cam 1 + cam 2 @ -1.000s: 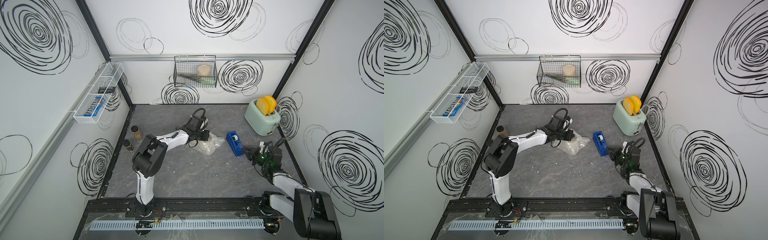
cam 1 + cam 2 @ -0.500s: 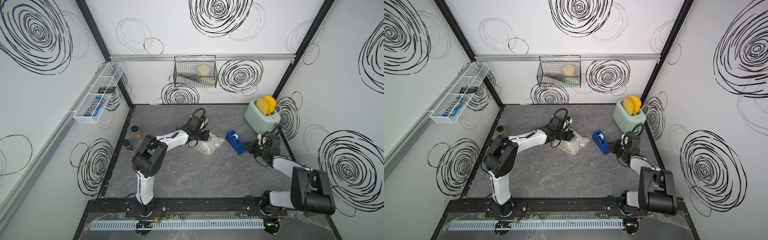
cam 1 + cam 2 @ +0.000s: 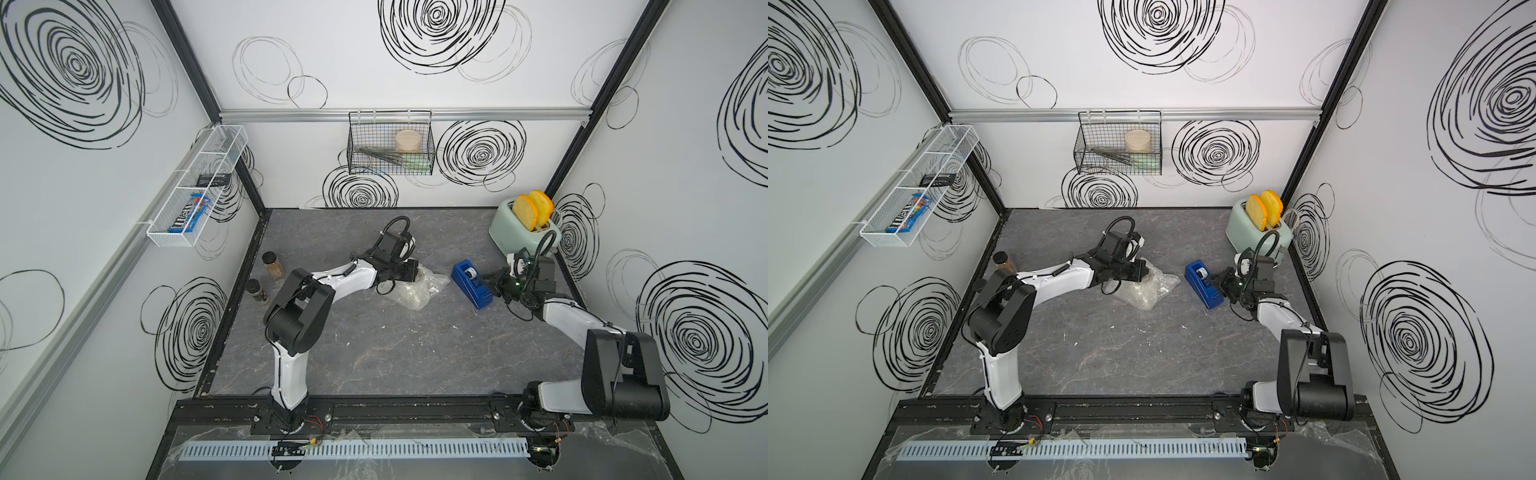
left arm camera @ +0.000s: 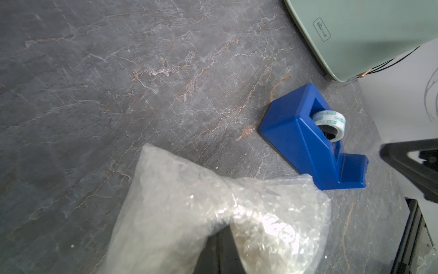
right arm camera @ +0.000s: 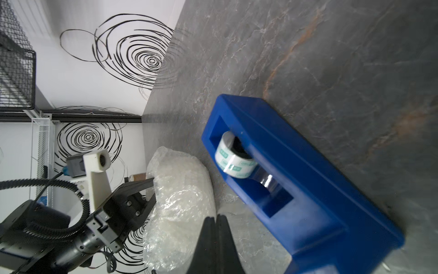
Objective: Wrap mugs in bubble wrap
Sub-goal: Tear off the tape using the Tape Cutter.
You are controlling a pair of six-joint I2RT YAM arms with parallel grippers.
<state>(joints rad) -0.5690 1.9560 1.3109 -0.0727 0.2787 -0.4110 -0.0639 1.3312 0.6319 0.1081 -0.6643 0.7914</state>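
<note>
Grey table (image 3: pixel 374 353), centre-far: your left gripper (image 3: pixel 415 271) stays put, jaws pinched on the bubble wrap (image 3: pixel 420 290) bundle; mug unseen, likely inside. Meanwhile your right gripper (image 3: pixel 491 286), jaws shut and empty, has swung in beside the tape dispenser (image 3: pixel 471 284). Taping seems next.

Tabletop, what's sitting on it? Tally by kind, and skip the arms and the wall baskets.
spice jars: 2
toaster: 1
toast slices in the toaster: 2
tape dispenser: 1
bubble wrap bundle: 1
Total: 7
</note>
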